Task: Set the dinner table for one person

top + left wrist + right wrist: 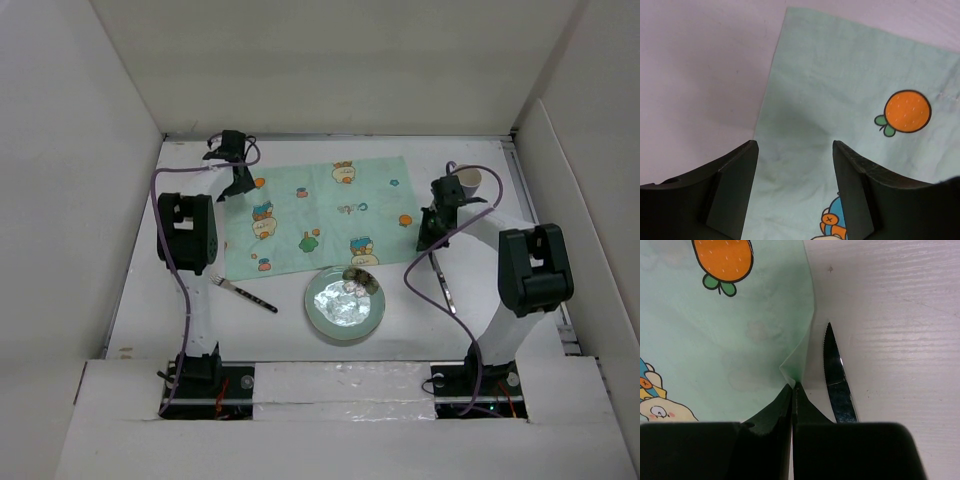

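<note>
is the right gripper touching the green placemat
Touching. The right wrist view shows the right gripper with its closed tips pinching the raised right edge of the placemat.

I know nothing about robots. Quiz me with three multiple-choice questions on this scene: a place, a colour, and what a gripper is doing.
1. Where is the fork? A on the bare dinner table, left of the plate; B on the plate; C on the floor.
2. What colour is the placemat? A red; B black; C mint green.
3. The right gripper is: A wide open; B shut on the placemat's edge; C holding the fork.
Answers: A, white tabletop shows all round the fork; C, its cloth is pale green with cartoons; B, its fingers meet with the cloth pinched between them.
</note>
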